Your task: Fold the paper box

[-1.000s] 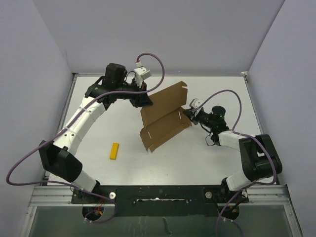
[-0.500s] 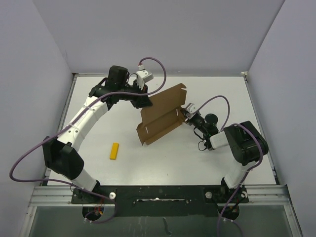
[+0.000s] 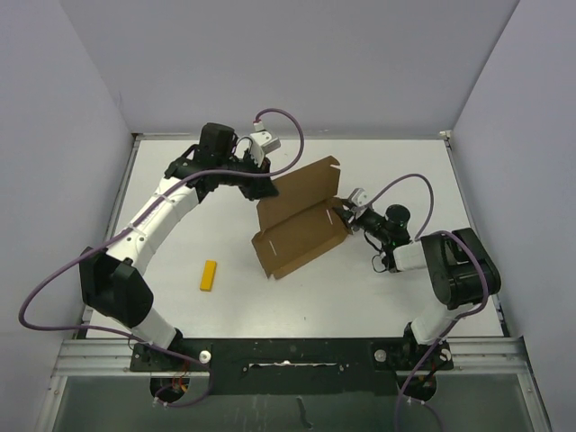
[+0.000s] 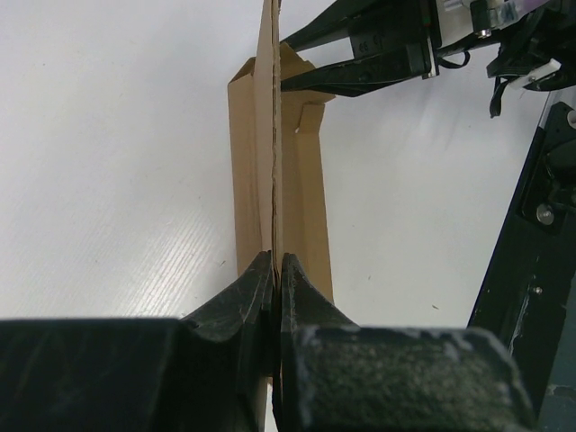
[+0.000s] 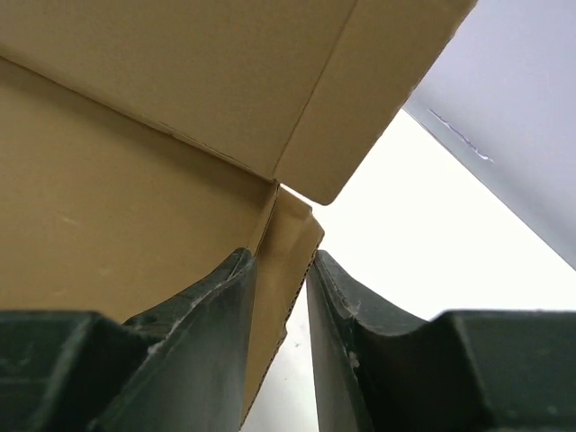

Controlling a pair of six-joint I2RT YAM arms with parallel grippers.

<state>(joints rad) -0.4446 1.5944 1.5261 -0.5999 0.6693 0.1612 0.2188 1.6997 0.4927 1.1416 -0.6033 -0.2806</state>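
Left arm [image 3: 148, 216], right arm [image 3: 454, 270]: white shells, black joints. Purple cables [image 3: 301, 137] loop off each. Fingers [image 4: 234, 306] matte black.

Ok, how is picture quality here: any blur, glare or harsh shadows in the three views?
Top external: even, soft light, sharp, only faint shadow by the paper box. Left wrist: the left end effector is dark and soft-focused up close; mild sheen streaks the table. Right wrist: the right end effector is blurred in the foreground, the cardboard sharp enough to show creases.
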